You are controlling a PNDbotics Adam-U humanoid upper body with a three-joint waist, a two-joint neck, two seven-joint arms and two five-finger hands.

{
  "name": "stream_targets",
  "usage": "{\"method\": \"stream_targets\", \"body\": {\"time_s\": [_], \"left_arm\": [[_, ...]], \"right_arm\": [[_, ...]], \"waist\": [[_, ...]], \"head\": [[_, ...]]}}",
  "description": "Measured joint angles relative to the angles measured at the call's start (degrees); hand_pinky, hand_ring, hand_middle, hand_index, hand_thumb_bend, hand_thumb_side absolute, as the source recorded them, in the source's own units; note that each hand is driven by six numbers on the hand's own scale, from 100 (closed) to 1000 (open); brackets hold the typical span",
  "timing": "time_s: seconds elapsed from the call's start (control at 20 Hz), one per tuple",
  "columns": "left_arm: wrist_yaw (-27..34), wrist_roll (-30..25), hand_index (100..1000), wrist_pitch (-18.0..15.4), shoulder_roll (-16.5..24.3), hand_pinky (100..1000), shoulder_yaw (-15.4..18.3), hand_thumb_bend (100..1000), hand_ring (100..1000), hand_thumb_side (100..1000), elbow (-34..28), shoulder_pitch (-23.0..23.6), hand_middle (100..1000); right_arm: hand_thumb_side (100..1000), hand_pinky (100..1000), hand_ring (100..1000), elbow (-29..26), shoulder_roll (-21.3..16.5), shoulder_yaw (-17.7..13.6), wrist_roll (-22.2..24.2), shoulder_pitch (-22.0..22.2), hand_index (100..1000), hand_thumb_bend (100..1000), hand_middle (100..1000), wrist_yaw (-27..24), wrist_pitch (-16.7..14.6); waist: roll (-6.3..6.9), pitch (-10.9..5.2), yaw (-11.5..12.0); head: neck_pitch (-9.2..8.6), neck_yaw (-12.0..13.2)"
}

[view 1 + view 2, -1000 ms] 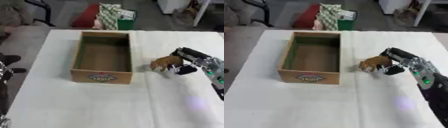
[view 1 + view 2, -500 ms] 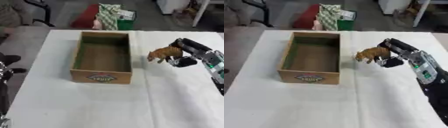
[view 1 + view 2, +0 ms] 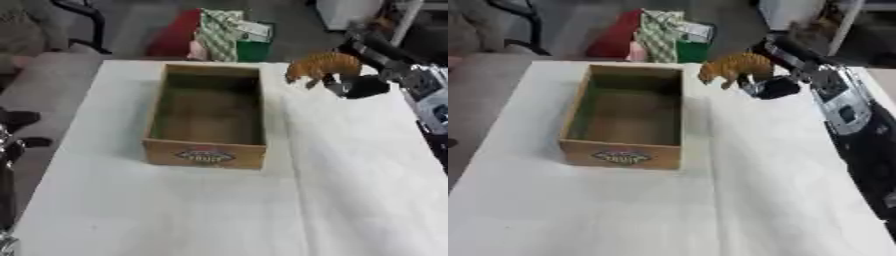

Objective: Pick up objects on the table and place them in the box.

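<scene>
An orange toy animal with dark stripes point(image 3: 735, 68) hangs in the air just right of the box's far right corner. My right hand point(image 3: 779, 75) is shut on it, with the black fingers wrapped round its back and belly. The wooden box point(image 3: 206, 152) stands open and empty on the white table, long side running away from me, with a printed label on its near wall. My left hand point(image 3: 10, 137) shows only as dark parts at the left edge of the left eye view, and I cannot make out its fingers.
The table point(image 3: 219, 210) is covered in white cloth. Beyond its far edge sit a green-and-white patterned bag point(image 3: 227, 35) and a red thing on the floor. A grey seat lies past the table's left edge.
My right hand has lifted the toy animal off the table and carried it up and left towards the box's far right corner.
</scene>
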Motion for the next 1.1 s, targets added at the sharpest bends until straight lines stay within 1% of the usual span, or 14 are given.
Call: {"method": "stream_targets", "body": {"time_s": [0.35,0.6,0.65,0.7,0.75,1.1], "left_arm": [[0.2,-0.4,609,0.1,0.0,569,-0.3,100,768,768,0.0,0.0,574],[0.5,-0.6,609,0.2,0.0,570,-0.6,100,768,765,0.0,0.0,574],[0.5,-0.7,609,0.2,0.0,570,-0.7,100,768,765,0.0,0.0,574],[0.5,-0.8,609,0.2,0.0,570,-0.7,100,768,764,0.0,0.0,574],[0.5,-0.8,609,0.2,0.0,570,-0.7,100,768,764,0.0,0.0,574],[0.8,-1.2,609,0.2,-0.1,569,-1.0,100,768,763,0.0,-0.1,574]], "right_arm": [[201,465,270,5.1,3.9,0.0,0.6,-6.0,272,100,100,-0.3,0.4],[200,465,273,8.9,7.2,0.3,0.6,-9.1,275,100,100,0.8,0.5],[200,465,274,9.7,7.9,0.3,0.5,-9.6,276,100,100,1.2,0.5],[175,466,276,10.4,8.5,0.3,0.4,-10.0,277,100,100,1.8,0.6],[201,466,277,11.1,9.1,0.3,0.2,-10.3,279,100,100,2.4,0.7],[207,474,297,16.1,12.7,0.4,-0.9,-11.0,299,100,100,7.2,1.2]], "waist": [[0.18,-0.34,1.4],[0.45,-0.51,2.6],[0.51,-0.58,2.8],[0.6,-0.64,3.0],[0.68,-0.66,3.2],[1.0,-0.67,4.1]], "head": [[0.0,-0.5],[0.0,-1.1],[0.0,-1.3],[0.0,-1.4],[0.0,-1.5],[0.0,-2.5]]}}
